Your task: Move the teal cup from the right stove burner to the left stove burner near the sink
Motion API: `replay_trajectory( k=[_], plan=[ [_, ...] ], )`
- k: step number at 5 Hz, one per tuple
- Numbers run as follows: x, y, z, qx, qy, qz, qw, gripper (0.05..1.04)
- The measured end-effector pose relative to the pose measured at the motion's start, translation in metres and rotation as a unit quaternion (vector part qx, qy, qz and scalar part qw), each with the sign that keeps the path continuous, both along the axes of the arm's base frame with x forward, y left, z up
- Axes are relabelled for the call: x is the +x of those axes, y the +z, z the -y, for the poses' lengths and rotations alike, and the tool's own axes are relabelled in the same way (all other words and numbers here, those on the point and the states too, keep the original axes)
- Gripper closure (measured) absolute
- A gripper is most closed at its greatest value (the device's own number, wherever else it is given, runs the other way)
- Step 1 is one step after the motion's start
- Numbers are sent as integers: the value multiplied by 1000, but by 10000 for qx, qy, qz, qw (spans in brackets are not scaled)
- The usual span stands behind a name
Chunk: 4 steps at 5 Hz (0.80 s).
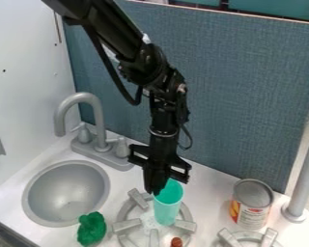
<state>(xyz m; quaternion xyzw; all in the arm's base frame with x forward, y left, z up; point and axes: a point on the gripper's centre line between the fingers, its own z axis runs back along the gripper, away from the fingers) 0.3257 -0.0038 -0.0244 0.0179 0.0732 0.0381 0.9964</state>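
At the left, the grey sink (pixel 66 194) was sunk into the white surface (pixel 209 207), with the tap (pixel 99 120) rising behind it. A bumpy green toy (pixel 92 228) lay at the sink's front right, just beside the rim and out of the basin, so low that only a sideways move near the surface would have met it.

My hand (pixel 156 192) hung nearly straight down at the rim of the teal cup (pixel 168 207), on its left side. I could not tell whether it was clamped on the rim or merely against it. Coming from above suited the tall, open cup, and kept me above the burner prongs. The cup was close to upright over the left burner (pixel 124 226); whether it bore weight there was unclear. Those raised prongs stood around its foot and could have caught it in a low slide.

A small red-brown thing (pixel 176 242) sat in front of the cup. Farther right, a can (pixel 252 204) stood upright behind the second burner (pixel 269 238), beside the grey pole (pixel 302 176), limiting room that way.
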Motion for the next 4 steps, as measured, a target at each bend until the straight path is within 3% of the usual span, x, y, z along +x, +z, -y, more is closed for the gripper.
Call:
replay_trajectory(
  k=[1, 2, 3, 4],
  plan=[
    [-8, 1, -8, 21, 154, -259, 9995, 1005],
    [-12, 1, -17, 16, 235, -345, 9991, 1005],
    [-8, -3, -18, 17, 139, -133, 9998, 1005],
    [-2, -8, -18, -146, 130, 189, 9996, 1005]
  ],
)
